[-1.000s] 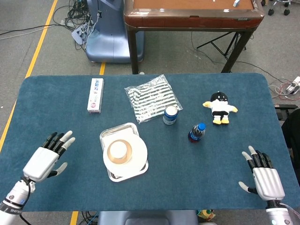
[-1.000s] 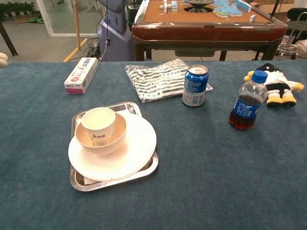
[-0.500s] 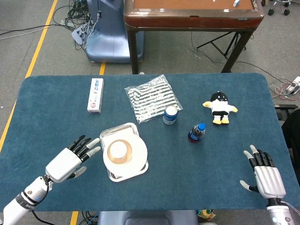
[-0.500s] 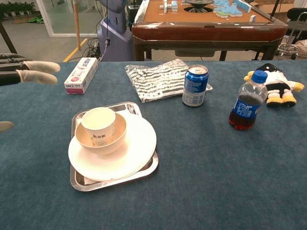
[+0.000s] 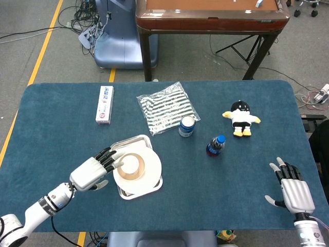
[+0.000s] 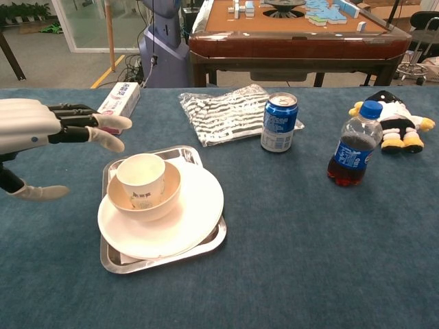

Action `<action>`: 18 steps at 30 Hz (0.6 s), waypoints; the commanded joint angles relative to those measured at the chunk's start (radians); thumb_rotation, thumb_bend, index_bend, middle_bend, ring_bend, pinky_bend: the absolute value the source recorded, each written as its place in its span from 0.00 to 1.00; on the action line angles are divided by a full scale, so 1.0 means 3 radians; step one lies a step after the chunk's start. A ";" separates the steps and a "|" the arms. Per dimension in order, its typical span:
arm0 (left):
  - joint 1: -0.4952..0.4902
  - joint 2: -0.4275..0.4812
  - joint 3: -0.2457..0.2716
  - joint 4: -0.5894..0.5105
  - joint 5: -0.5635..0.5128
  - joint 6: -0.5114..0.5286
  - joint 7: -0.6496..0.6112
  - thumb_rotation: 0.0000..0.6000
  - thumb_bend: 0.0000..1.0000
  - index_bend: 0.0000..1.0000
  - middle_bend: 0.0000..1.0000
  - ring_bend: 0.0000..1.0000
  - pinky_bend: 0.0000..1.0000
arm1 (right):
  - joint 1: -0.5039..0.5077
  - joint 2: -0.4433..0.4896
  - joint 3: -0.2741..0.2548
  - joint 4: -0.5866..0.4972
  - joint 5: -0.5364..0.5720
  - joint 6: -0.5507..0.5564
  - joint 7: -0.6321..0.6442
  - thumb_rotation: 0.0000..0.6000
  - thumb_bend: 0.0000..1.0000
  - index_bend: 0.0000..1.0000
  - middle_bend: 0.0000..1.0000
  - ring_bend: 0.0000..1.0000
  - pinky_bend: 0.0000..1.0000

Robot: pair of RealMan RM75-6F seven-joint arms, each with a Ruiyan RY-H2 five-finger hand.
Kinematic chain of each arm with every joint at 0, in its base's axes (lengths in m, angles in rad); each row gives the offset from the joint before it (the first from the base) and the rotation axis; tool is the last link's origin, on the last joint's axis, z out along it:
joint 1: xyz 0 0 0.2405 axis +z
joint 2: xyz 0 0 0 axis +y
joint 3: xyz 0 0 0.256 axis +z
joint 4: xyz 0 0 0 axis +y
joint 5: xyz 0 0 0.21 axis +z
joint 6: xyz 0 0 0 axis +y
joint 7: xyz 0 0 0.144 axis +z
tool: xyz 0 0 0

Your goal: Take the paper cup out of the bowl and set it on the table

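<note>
A white paper cup stands upright inside a tan bowl. The bowl sits on a white plate lying on a metal tray. My left hand hovers just left of the cup, fingers spread and reaching toward it, holding nothing. Far off at the table's right front corner, my right hand is open with fingers apart; the chest view does not show it.
Behind the tray lie a striped cloth and a pink-white box. A blue can, a dark drink bottle and a plush toy stand to the right.
My left hand has travelled right and forward from the table's left front to the tray's edge beside the cup. The right hand drifted slightly away from the near edge. The cup has not moved.
</note>
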State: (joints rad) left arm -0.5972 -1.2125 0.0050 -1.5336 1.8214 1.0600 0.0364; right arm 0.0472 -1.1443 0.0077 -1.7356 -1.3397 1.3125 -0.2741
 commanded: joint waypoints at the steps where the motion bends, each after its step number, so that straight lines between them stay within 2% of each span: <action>1: -0.0065 -0.0043 -0.0028 0.0049 -0.0052 -0.0058 -0.0011 1.00 0.32 0.19 0.00 0.00 0.00 | 0.0020 0.0008 0.0018 0.0015 0.0049 -0.0034 0.0025 1.00 0.22 0.00 0.00 0.00 0.00; 18: -0.0144 -0.0286 0.0044 0.0176 -0.0206 -0.0102 0.0115 1.00 0.32 0.25 0.00 0.00 0.00 | 0.0059 0.0082 0.0008 0.0028 0.0078 -0.0091 0.0195 1.00 0.22 0.00 0.00 0.00 0.00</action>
State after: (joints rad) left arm -0.6407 -1.2964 0.0165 -1.4796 1.7598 1.0284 0.0690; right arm 0.0642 -1.1204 0.0104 -1.7274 -1.3163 1.2861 -0.2165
